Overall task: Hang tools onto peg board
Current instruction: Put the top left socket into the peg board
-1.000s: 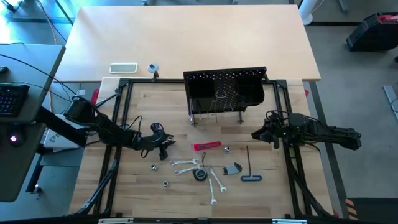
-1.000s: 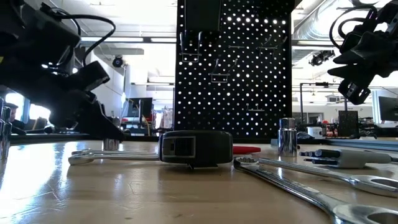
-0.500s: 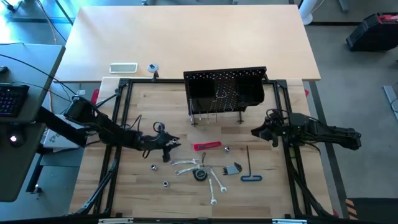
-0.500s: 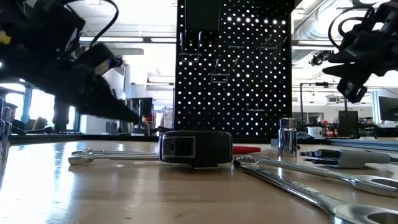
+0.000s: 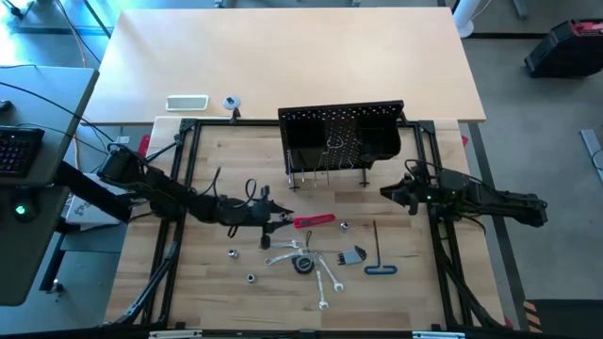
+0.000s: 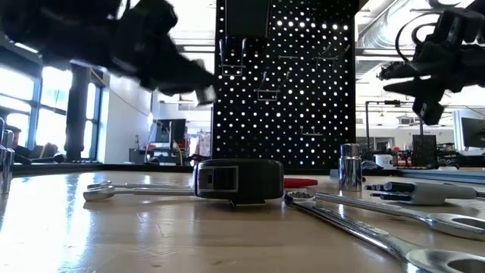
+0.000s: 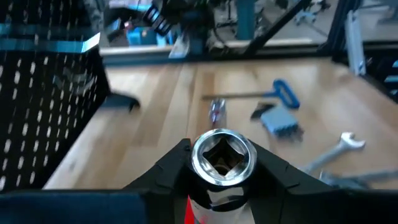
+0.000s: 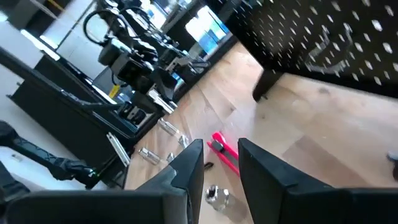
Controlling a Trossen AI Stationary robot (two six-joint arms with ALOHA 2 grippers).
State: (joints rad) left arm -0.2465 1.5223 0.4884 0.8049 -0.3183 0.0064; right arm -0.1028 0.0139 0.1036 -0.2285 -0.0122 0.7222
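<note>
Nearest, low view: a black tape measure (image 6: 238,180) sits on the wooden table (image 6: 114,243) at centre frame, with long silver wrenches (image 6: 364,227) running off to the lower right and another wrench (image 6: 129,189) lying to its left. No writing on any of them can be read.

Silver socket, standing: a small upright socket (image 6: 349,168) stands right of centre in the low view.

Centre of table, high view: loose tools are scattered in the lower middle of the frame: silver wrenches (image 5: 325,282), the red-handled tool (image 5: 314,221), a black L-shaped key with blue end (image 5: 379,254) and small silver bits (image 5: 233,252).

Left gripper: the left gripper (image 5: 273,217) reaches from the left of the frame to just left of the red-handled tool. In its wrist view its fingers (image 7: 168,168) are closed around a shiny silver socket (image 7: 222,155) with a square drive hole facing the camera.

Right gripper: the right gripper (image 5: 386,194) hangs at the right of the frame, above the table and near the peg board's right end. In its wrist view the two dark fingers (image 8: 186,174) stand a narrow gap apart with nothing between them.

Peg board: the black perforated peg board (image 5: 341,139) stands upright in the upper middle of the high view, behind the tools; thin wire hooks (image 6: 267,95) hang on its face.

Farthest: a white tray (image 5: 187,103) lies on the pale table beyond, upper left.
</note>
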